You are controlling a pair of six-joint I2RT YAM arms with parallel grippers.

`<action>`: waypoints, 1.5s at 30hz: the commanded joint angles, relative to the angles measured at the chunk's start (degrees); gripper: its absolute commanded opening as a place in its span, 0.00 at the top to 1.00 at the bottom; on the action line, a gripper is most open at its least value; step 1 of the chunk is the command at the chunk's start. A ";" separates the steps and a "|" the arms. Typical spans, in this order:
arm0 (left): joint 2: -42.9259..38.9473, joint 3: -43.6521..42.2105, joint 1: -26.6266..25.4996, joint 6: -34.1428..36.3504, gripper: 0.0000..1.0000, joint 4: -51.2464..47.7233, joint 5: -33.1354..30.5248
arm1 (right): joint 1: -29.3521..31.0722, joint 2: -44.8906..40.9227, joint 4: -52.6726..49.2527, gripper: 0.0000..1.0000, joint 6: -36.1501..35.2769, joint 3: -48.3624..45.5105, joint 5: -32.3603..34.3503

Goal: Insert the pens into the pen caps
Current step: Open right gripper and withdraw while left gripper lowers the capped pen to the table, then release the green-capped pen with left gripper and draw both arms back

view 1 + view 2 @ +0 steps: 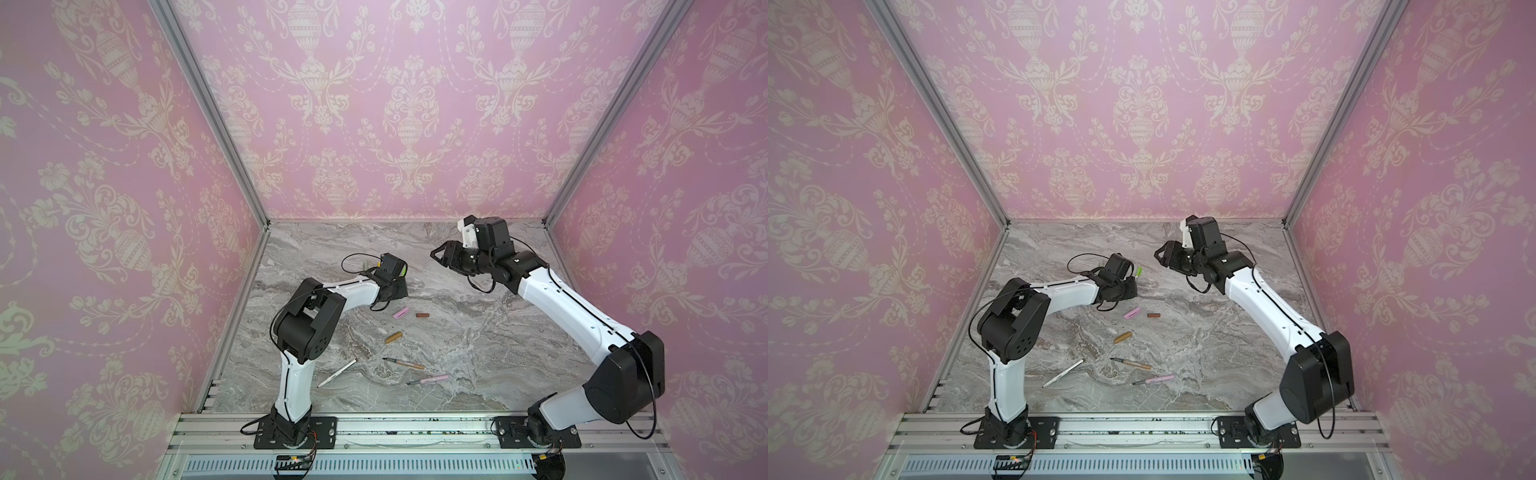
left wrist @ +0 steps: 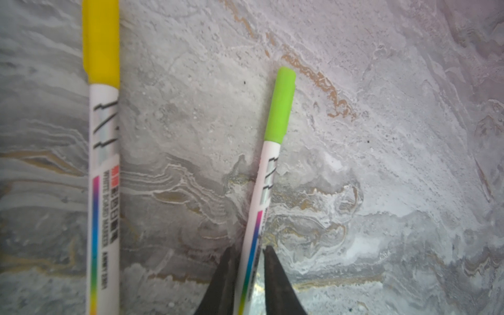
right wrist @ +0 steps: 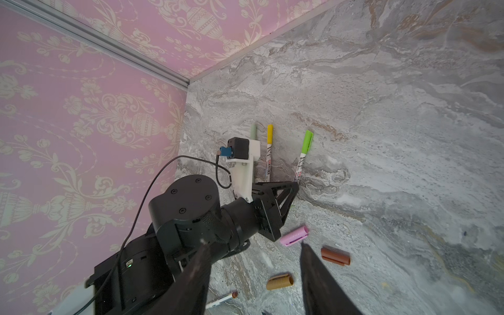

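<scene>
Two fingers of the left hand (image 2: 249,248) are narrowly flanking a white pen (image 2: 266,174) wearing its lime green cap (image 2: 281,106), lying on the worktop (image 2: 381,191) beside a yellow-capped pen (image 2: 105,163); whether they are gripping it I cannot tell. The right hand (image 3: 254,245) is hovering wide, holding nothing. Three uncapped pens (image 1: 405,364) and three loose caps (image 1: 400,312) are lying nearby.

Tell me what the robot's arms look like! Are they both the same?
Yes, they match. The left arm and right arm have smooth white shells between chunky black joints, with thin black cables looping alongside. Each ends in dark pointed jaws, with a small black camera box on a white bracket.
</scene>
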 commanded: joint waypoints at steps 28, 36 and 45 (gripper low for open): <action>-55.47 -25.73 -0.03 6.60 0.31 -10.72 0.26 | 15.85 0.17 -24.61 0.36 -13.72 -5.38 14.20; -79.68 -37.59 0.37 -1.45 0.25 -26.98 -6.36 | 29.54 7.48 -25.21 0.35 -14.65 -2.91 15.98; -102.77 -39.76 0.46 -8.24 0.25 -38.87 -25.99 | 40.29 22.82 -22.09 0.33 -41.63 12.46 9.70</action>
